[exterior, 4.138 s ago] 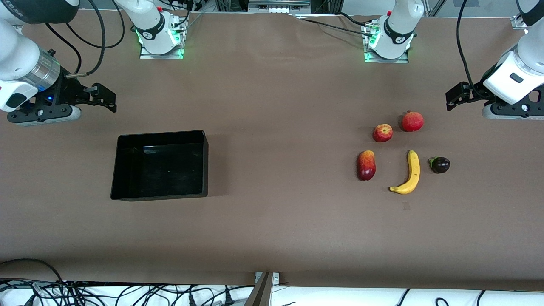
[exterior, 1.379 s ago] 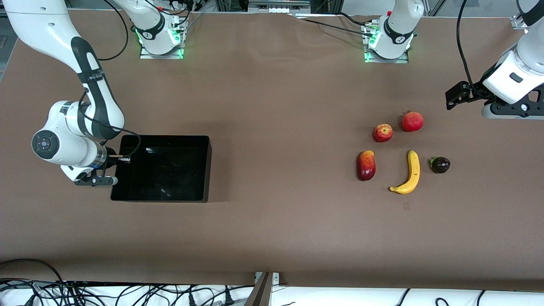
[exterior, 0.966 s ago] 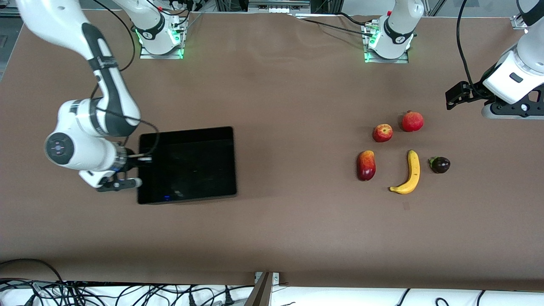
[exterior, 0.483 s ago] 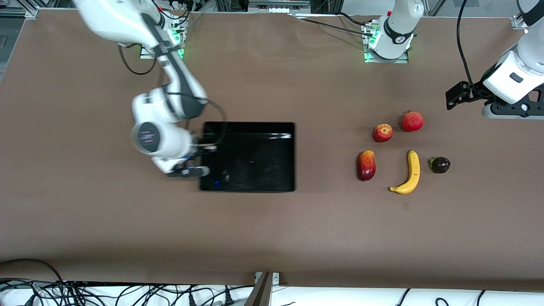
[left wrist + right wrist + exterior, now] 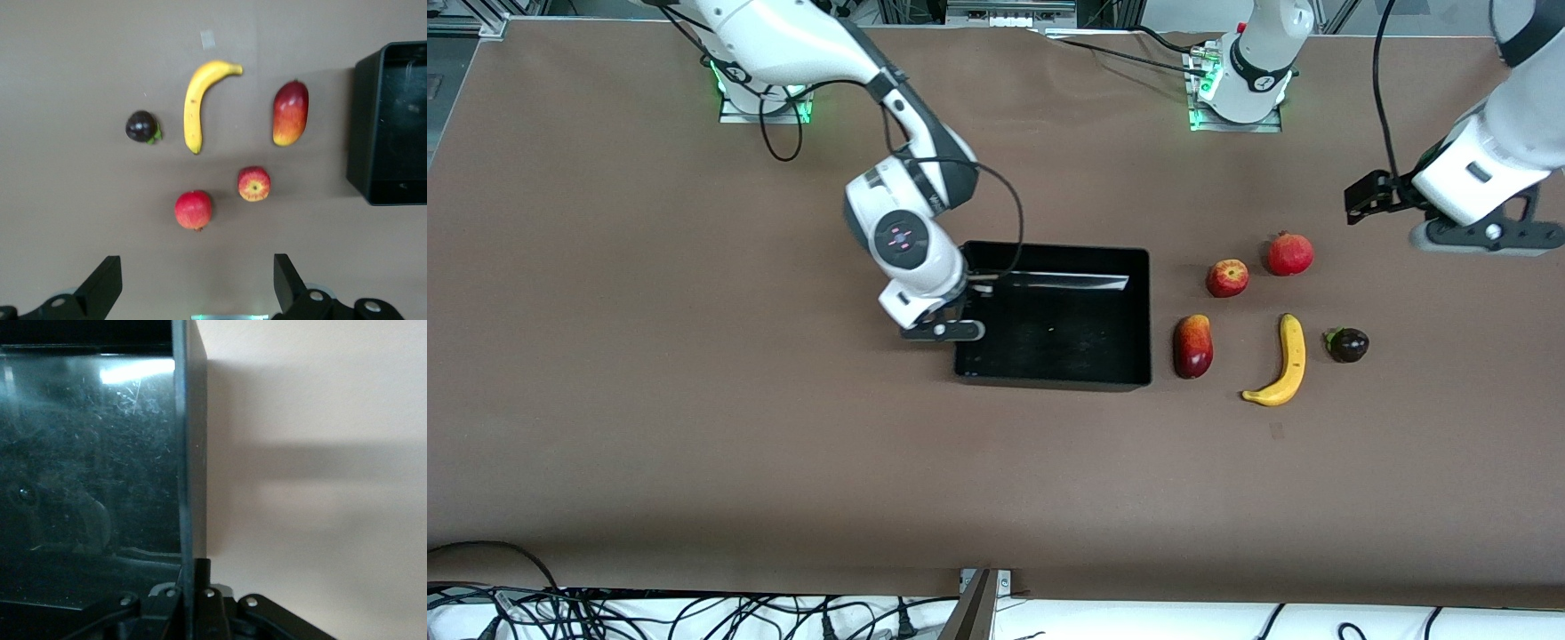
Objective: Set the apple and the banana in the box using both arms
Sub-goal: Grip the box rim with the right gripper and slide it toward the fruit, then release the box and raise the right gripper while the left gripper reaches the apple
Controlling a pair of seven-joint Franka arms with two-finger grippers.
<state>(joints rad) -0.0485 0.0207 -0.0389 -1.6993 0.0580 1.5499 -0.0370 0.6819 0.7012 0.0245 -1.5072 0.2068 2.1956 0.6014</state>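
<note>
While the right gripper (image 5: 960, 313) pinched the box (image 5: 1129, 267) by its wall at the right arm's end, the left gripper (image 5: 1360, 196) hung spread wide and empty over bare table by the fruit. Just beside the box lay the apple (image 5: 1227, 278), with the banana (image 5: 1282, 363) nearer the camera.

Both arms (image 5: 800, 40) are showing white shells with grey joints; black cables are looping along them. Bases are glowing green. Right gripper (image 5: 951, 331) and left gripper (image 5: 193, 287) are showing black bodies with screws.
</note>
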